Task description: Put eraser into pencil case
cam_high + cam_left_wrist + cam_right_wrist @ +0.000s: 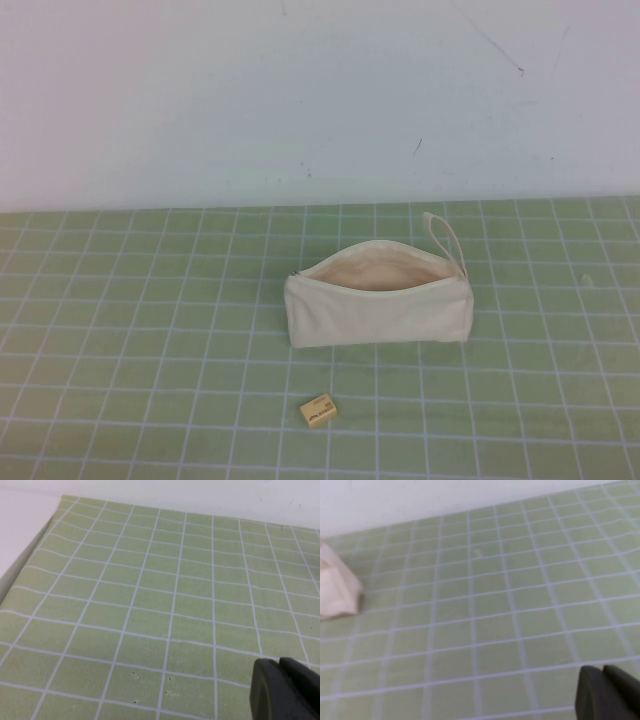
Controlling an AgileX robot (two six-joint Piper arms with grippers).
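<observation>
Eraser (319, 410) lies just near of the open pencil case (378, 312), both in the high view, left gripper (287, 690) and right gripper (607, 694) clenched, so open wide, drop straight, pinch its short sides

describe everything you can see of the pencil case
The cream-white fabric zip pencil case is long and boxy, resting on its base on the green gridded mat with its length running across the robot's view. Its zip is open, showing a beige lining. A thin wrist loop trails from its right end. The tiny tan-yellow rectangular eraser lies apart, nearer the robot. Nothing but the mat touches the case. The left claw and right claw show only in their wrist views, away from it.
</observation>
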